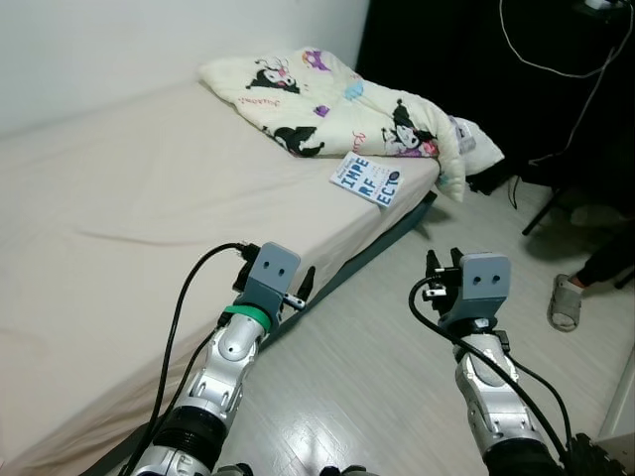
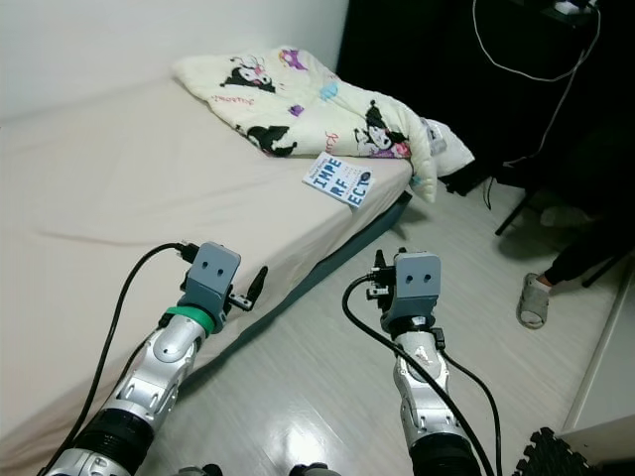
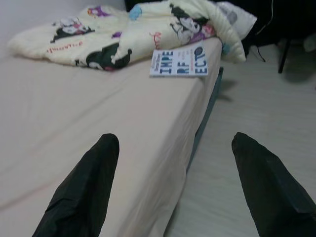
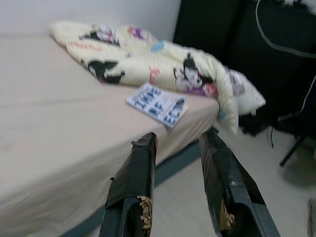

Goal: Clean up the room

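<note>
The white paperback book with blue lettering (image 1: pixel 366 179) lies near the beige bed's (image 1: pixel 119 198) corner, beside the cartoon-print quilt (image 1: pixel 337 104). Both left gripper (image 3: pixel 173 187) (fingers spread, empty) and right gripper (image 4: pixel 177 163) hover well short; step closer first

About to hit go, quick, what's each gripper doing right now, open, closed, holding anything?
Left gripper: open wide, holding nothing, raised over the bed edge.
Right gripper: open, fingers slightly apart, holding nothing, over the floor.
</note>
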{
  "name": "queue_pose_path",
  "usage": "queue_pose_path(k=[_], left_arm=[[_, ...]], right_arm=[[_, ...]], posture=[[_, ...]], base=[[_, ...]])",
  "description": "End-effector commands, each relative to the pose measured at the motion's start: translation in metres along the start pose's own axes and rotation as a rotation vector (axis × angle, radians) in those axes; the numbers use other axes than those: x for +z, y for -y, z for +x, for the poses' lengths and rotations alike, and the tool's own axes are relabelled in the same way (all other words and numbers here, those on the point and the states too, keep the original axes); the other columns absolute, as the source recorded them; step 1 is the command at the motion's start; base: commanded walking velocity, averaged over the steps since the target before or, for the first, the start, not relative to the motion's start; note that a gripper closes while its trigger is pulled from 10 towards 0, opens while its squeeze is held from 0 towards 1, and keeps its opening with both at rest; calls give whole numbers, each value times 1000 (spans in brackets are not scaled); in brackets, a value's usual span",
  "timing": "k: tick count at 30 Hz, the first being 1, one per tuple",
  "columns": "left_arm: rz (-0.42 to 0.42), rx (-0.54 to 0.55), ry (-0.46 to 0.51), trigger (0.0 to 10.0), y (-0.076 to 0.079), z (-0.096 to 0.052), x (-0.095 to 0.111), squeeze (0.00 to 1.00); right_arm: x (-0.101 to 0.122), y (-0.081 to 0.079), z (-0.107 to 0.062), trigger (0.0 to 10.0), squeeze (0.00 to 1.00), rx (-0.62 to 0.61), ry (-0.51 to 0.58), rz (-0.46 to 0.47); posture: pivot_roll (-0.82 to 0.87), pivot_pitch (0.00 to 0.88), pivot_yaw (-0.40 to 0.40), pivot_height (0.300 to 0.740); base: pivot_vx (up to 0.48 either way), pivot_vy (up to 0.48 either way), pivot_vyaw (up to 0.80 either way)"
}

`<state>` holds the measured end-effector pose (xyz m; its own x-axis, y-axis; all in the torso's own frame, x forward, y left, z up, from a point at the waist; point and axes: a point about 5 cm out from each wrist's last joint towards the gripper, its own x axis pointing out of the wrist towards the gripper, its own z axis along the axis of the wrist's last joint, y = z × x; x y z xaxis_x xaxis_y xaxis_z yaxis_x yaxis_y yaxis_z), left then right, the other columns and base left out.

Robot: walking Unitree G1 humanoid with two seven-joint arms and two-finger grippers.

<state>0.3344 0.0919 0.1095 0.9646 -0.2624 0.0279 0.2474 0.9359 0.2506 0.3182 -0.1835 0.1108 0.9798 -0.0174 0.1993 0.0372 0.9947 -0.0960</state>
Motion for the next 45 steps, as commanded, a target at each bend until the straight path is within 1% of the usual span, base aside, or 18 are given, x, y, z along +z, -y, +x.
queue_pose_path(k=[1,10,14,16,17,18,20,21,22,23,24,25,27,30,31,34,38,45], left_arm=[[-20,-9,-42,10000,3,-2,-7,0],[-78,-2,-101,10000,1,-2,-14,0],[-71,-11,-118,10000,2,-3,-17,0],[-81,-20,-222,10000,-1,-10,-35,0],[-51,-12,-294,10000,-5,-16,-50,0],[-51,-12,-294,10000,-5,-16,-50,0],[0,18,-388,10000,-14,-28,-72,0],[0,18,-388,10000,-14,-28,-72,0],[31,34,-411,10000,-19,-35,-81,0],[31,34,-411,10000,-19,-35,-81,0],[65,37,-436,10000,-22,-43,-90,0],[65,37,-436,10000,-22,-43,-90,0],[110,19,-484,10000,-24,-58,-107,0],[90,12,-555,10000,-24,-76,-125,0],[90,12,-555,10000,-24,-76,-125,0],[32,48,-619,10000,-28,-91,-137,0],[33,33,-645,10000,-26,-95,-142,0],[37,-1,-595,10000,-19,-91,-138,0]], right_arm=[[-9,6,-5,10000,0,-29,-43,20],[-8,7,-4,10000,0,-28,-38,-3],[-9,8,-5,10000,0,-28,-46,-5],[-20,12,-10,10000,0,-34,-95,-16],[-31,17,-16,10000,0,-43,-145,-34],[-31,17,-16,10000,0,-43,-145,-34],[-48,24,-27,10000,0,-55,-227,-55],[-48,24,-27,10000,0,-55,-227,-55],[-58,28,-34,10000,0,-68,-280,-31],[-58,28,-34,10000,0,-68,-280,-31],[-68,31,-42,10000,0,-85,-347,20],[-68,31,-42,10000,0,-85,-347,20],[-90,34,-62,10000,0,-131,-474,84],[-108,27,-86,10000,0,-117,-565,63],[-108,27,-86,10000,0,-117,-565,63],[-118,13,-102,10000,0,-78,-618,63],[-119,9,-102,10000,0,-70,-619,67],[-118,8,-97,10000,0,-40,-610,59]], posture=[[-26,100,-21,720],[-26,100,-21,720],[-28,105,-22,720],[-32,97,-23,720],[-35,89,-26,720],[-35,89,-26,720],[-31,72,-30,720],[-31,72,-30,720],[-34,68,-30,720],[-34,68,-30,720],[-34,61,-30,720],[-34,61,-30,720],[-33,33,-26,720],[-26,18,-28,720],[-26,18,-28,720],[-21,8,-36,720],[-20,12,-31,720],[-22,25,-27,720]], base=[[0,0,-800],[0,0,-800],[0,0,-800],[0,0,-800],[0,0,-800],[0,0,-800],[0,0,-800],[0,0,-800],[0,0,-800],[0,0,-800],[0,0,-800],[0,0,-800],[0,0,-800],[0,0,-800],[0,0,-800],[0,0,-800],[0,0,-800],[0,0,-800]])
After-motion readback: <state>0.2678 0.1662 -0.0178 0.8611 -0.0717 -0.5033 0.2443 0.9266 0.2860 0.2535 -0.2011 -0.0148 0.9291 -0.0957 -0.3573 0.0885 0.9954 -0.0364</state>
